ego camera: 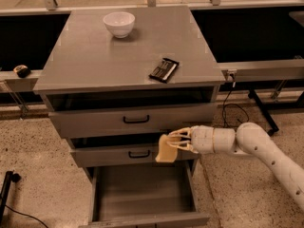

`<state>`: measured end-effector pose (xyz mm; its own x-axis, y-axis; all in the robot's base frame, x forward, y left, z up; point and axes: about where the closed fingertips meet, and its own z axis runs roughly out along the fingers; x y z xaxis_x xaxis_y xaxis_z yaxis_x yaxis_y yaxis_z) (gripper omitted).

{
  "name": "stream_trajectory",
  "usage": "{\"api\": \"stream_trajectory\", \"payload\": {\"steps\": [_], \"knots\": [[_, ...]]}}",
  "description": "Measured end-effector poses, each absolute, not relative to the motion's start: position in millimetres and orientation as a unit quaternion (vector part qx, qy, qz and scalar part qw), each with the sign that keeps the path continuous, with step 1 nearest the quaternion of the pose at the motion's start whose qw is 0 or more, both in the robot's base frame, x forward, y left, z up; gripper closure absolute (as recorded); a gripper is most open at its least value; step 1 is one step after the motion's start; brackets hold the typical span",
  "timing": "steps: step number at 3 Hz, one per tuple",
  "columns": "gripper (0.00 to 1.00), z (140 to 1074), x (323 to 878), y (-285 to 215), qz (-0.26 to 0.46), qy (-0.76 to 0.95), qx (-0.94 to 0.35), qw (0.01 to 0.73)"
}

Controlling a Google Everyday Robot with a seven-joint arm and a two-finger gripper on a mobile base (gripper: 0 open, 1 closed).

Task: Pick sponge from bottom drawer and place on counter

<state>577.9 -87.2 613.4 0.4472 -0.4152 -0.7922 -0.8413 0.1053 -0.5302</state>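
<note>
The pale yellow-tan sponge (pixel 166 149) hangs in my gripper (pixel 176 140), in front of the middle drawer's right part. The gripper reaches in from the right on a white arm and is shut on the sponge's upper right edge. The bottom drawer (pixel 142 217) is pulled out below it, its grey tray showing nothing inside. The counter (pixel 95 61) is the grey cabinet top, well above the gripper.
A white bowl (pixel 118 23) stands at the counter's back left. A black flat packet (pixel 164 70) lies near its front right. The two upper drawers (pixel 137 119) are partly open. Black cables (pixel 235 112) and a stand leg lie on the floor at the right.
</note>
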Motion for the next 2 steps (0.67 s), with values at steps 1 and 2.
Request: {"api": "stream_trajectory", "payload": {"steps": [1,2], "knots": [[1.0,616,582,-90,0.187,0.491,-0.639,0.562],[1.0,643,583,-81,0.167,0.463,-0.666,0.56]]}}
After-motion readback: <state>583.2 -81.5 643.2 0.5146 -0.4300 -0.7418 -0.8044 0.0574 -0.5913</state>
